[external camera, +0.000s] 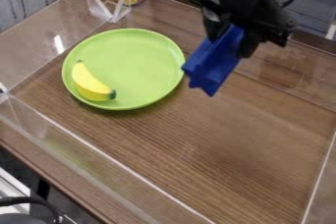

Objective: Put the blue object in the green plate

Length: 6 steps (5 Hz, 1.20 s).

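The gripper's fingers are closed round the upper end of the blue block, its long axis slanting down toward the near side — its free end just right of the green plate. The coming move likely turns on carrying it leftward, over the plate's rim.

Our single black arm reached in from the top edge of the view, right of centre, its upper parts cut off by the frame. The dark, bulky wrist hung over the table, and our gripper pointed downward beneath it. We had the fingers closed on the upper end of the blue object, gripping it, with our hold partly hidden. Darker joints and housings stood out on either side of the wrist, and a thin cable curved beside our arm at upper right.
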{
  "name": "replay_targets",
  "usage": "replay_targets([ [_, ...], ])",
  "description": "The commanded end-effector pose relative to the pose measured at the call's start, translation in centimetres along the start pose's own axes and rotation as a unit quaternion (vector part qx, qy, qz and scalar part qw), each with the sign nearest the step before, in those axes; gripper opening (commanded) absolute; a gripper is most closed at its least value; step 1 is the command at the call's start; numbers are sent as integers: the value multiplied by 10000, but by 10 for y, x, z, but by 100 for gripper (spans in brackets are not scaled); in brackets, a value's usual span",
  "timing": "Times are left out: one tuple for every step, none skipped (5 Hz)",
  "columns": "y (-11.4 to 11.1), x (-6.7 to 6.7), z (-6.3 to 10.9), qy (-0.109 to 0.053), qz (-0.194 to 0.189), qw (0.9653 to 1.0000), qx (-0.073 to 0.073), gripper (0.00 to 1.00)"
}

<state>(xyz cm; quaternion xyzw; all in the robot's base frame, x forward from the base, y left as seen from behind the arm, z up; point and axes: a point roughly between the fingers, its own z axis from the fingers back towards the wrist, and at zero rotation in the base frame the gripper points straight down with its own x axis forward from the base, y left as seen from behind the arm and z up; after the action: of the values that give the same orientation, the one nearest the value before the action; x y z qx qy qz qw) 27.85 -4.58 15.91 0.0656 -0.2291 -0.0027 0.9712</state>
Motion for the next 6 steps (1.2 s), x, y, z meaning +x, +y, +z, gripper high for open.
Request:
replay_targets([
  [15,-7,10,-128,93,9999,17,0],
  [27,-20,9,-94,73,9999,3,0],
  [35,-25,1,-122,34,9999,-24,0],
  [38,-29,-7,-58,1,10000,-23,0],
  [39,-30,-13,-35,-28,10000,-29,0],
  [41,-30,-19,-40,-30,10000,-26,0],
])
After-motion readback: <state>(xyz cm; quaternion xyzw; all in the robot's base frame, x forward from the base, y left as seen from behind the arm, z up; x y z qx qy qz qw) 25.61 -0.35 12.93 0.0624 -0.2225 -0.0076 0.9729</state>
